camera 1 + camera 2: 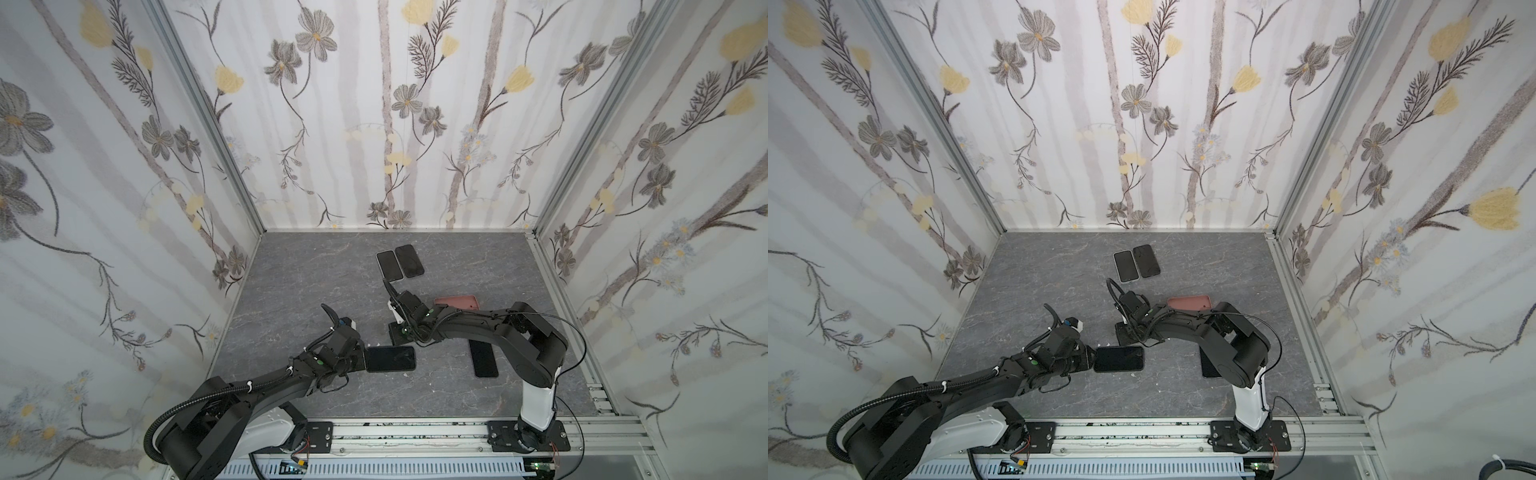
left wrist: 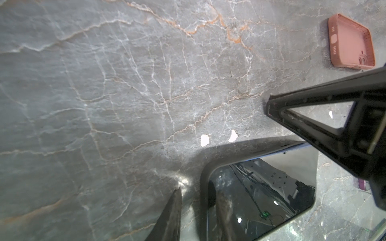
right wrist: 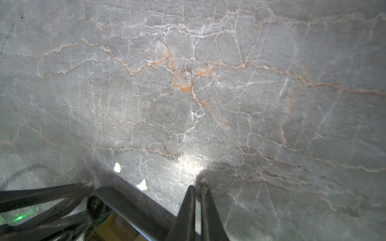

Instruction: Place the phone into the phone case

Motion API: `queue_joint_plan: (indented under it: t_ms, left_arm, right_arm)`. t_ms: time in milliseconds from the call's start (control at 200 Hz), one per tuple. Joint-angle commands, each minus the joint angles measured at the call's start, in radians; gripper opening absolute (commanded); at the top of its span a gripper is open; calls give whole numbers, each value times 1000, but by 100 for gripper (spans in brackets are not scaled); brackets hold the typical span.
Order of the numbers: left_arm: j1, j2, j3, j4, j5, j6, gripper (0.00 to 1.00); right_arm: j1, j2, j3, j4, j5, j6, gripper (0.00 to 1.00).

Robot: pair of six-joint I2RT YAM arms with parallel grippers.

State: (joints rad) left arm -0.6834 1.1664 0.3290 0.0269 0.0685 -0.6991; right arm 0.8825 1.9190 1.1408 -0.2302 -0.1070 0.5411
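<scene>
Left gripper (image 1: pixel 366 360): jaws pinching left end of phone (image 1: pixel 390 358).
Right gripper (image 3: pixel 197 188): jaws pressed together, empty, near phone.
Pink case (image 1: pixel 457 302): farther right, apart.

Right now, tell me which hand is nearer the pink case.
Right. The right hand, shut, is just left of the pink case in a top view; the left hand, gripping a phone, is farther off.

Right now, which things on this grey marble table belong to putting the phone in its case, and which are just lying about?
In the job: glossy black smartphone, gripped by the left end effector; empty matte pink rectangular phone case.

Lying about: two dark phones side by side at the back; flat black slab beside the right arm.
</scene>
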Motion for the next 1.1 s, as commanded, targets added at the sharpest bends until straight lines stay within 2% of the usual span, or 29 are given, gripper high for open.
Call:
queue_joint_plan:
  t_ms: [0,215,554,1094]
  left_arm:
    - [2,-10,14,-10,4,6,30]
    - [2,-45,33,-16,34,7,30]
    - [1,7,47,-4,71,24,30]
    - [1,30,13,6,48,18,29]
  right_arm:
    - [1,-13,47,-310,57,-6,13]
    - [3,-73,162,-343,83,-8,19]
    - [10,-202,-23,-335,99,49,19]
    - [10,-123,-64,-288,54,40,17]
